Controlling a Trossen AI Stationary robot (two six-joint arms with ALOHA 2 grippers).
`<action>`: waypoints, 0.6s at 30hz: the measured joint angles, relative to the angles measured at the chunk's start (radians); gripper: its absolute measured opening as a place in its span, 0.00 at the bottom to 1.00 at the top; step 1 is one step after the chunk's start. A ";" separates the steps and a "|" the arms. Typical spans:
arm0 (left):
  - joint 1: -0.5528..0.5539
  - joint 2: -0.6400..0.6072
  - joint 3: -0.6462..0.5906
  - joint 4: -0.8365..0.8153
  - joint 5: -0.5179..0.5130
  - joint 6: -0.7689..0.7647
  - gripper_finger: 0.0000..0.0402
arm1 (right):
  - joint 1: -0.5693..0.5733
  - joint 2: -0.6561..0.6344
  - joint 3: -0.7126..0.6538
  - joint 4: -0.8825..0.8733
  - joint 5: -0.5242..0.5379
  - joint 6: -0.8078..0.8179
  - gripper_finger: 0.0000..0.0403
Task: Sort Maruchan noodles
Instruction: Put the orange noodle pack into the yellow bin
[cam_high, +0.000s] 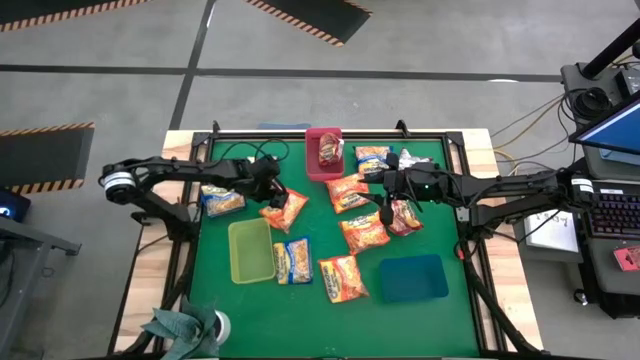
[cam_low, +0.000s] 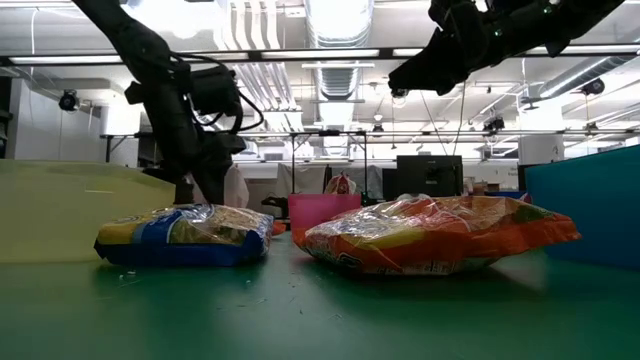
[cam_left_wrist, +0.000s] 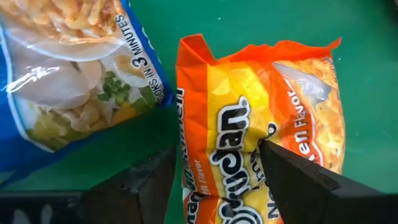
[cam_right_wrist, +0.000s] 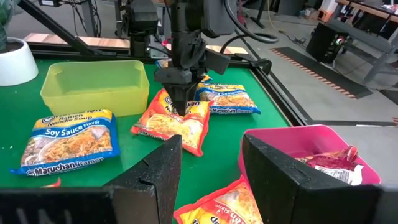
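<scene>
My left gripper (cam_high: 275, 196) points down at an orange Maruchan packet (cam_high: 286, 210) on the green mat, left of centre, and is closing on it. My right gripper (cam_high: 385, 207) hangs open and empty above the mat right of centre, over orange packets (cam_high: 364, 232) and a dark pink one (cam_high: 406, 216). In the right wrist view my right gripper (cam_right_wrist: 211, 149) faces the left gripper (cam_right_wrist: 180, 99). More packets lie flat on the mat: blue-and-yellow (cam_high: 222, 200) (cam_high: 293, 260) (cam_high: 373, 157) and orange (cam_high: 347, 192) (cam_high: 343, 278). My left gripper is closing its two fingers on the orange packet, across the packet's width near one end (cam_left_wrist: 214, 158). The fingers come from above, pointing down. The wrapper is not yet bunched between them. The rest of the packet (cam_right_wrist: 177, 127) lies on the mat.
A pink tray (cam_high: 312, 160) at the far middle holds a dark red packet (cam_high: 331, 150). A yellow-green tray (cam_high: 250, 250) stands left of centre and a blue tray (cam_high: 412, 278) at the near right. A potted plant (cam_high: 185, 325) stands at the near left corner.
</scene>
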 joint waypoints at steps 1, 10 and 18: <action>0.000 0.001 0.000 0.011 0.000 0.002 0.49 | 0.000 0.000 0.000 0.000 0.000 0.000 0.40; -0.003 -0.003 0.000 0.064 -0.008 0.028 0.13 | -0.002 0.000 0.000 0.000 0.000 0.000 0.40; -0.010 -0.042 0.000 0.103 -0.029 0.069 0.01 | -0.002 0.001 0.000 0.000 0.000 0.001 0.40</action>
